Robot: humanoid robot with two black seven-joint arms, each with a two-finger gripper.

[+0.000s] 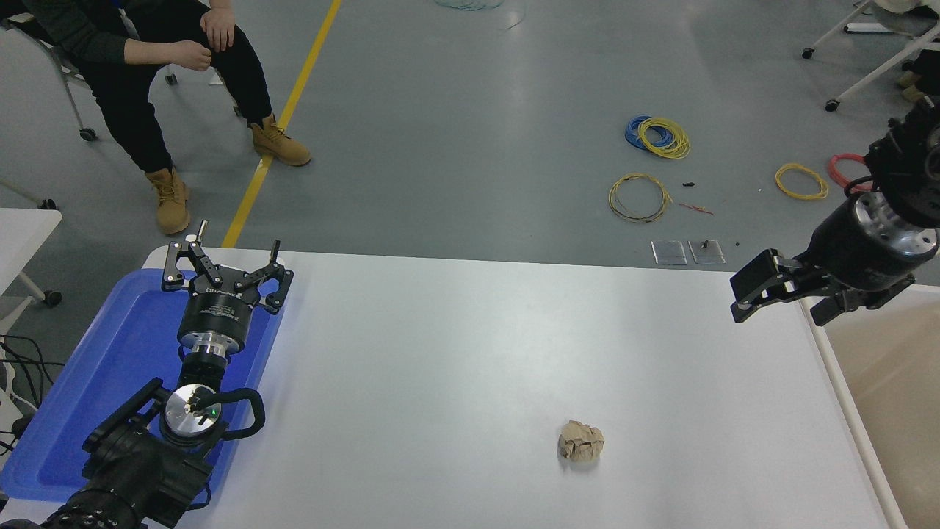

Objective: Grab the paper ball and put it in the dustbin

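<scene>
The paper ball (581, 442), a crumpled tan-brown wad, lies on the white table (455, 353) at the front, right of centre. The dustbin (844, 397) stands against the table's right edge, showing its white rim and beige inside. My right gripper (778, 316) hangs open and empty above the table's far right corner, next to the bin's rim, well behind and to the right of the ball. My left gripper (224, 261) is parked open and empty over the blue tray at the left.
A shallow blue tray (88, 397) lies at the table's left edge under the left arm. A person sits at the far left beyond the table. Coils of wire lie on the floor behind the table.
</scene>
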